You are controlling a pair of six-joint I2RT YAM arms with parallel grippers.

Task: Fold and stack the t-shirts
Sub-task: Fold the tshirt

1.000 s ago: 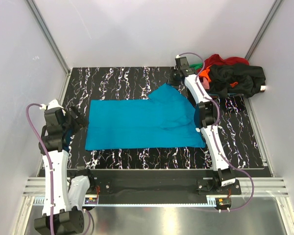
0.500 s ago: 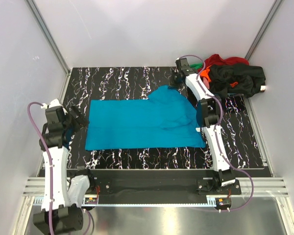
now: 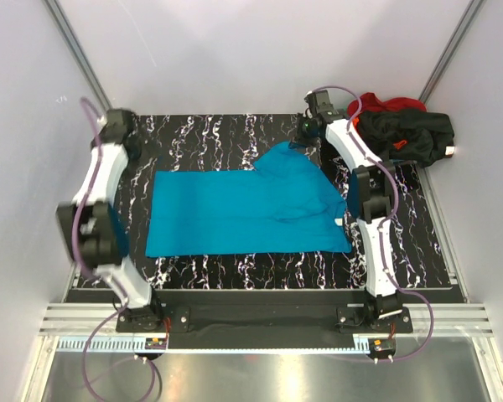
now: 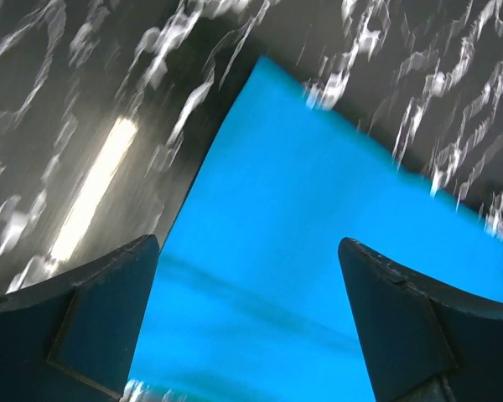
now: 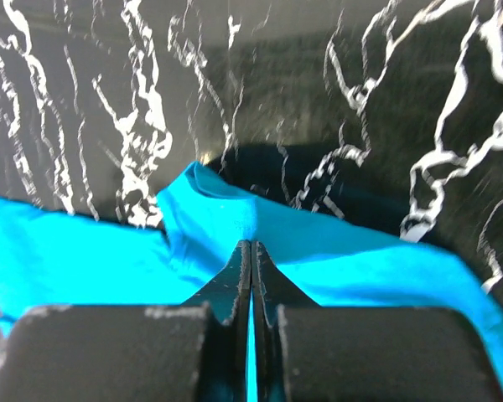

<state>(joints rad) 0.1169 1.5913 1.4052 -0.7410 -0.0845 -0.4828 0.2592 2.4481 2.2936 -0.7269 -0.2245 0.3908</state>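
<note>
**Q:** Where does the teal t-shirt (image 3: 235, 213) lie?

**A:** It lies spread flat on the black, white-veined tabletop (image 3: 226, 134). One sleeve reaches up to the right hand (image 5: 251, 245). That hand's fingers are pressed together and pinch a raised fold at the sleeve's edge.

**Q:** And the left hand (image 4: 247, 247)?

**A:** Its fingers are spread wide and hold nothing. A square corner of the shirt lies just ahead of them, with bare tabletop on either side of the corner.

**Q:** What room is left around the hands?

**A:** A bare marbled strip runs all round the shirt, widest beyond both hands. White walls (image 3: 235, 59) close in behind that strip and at both sides. Just to the right of the right hand, a heap of t-shirts (image 3: 411, 134) fills the corner.

**Q:** Is there any writing?

**A:** A small white neck tag (image 3: 339, 221) sits on the shirt's edge near the right arm. It is too small to read.

**Q:** What are the counts?

**A:** There are two hands, one spread shirt and one heap. Black, red and orange cloth show in the heap, but the number of shirts in it cannot be told.
</note>
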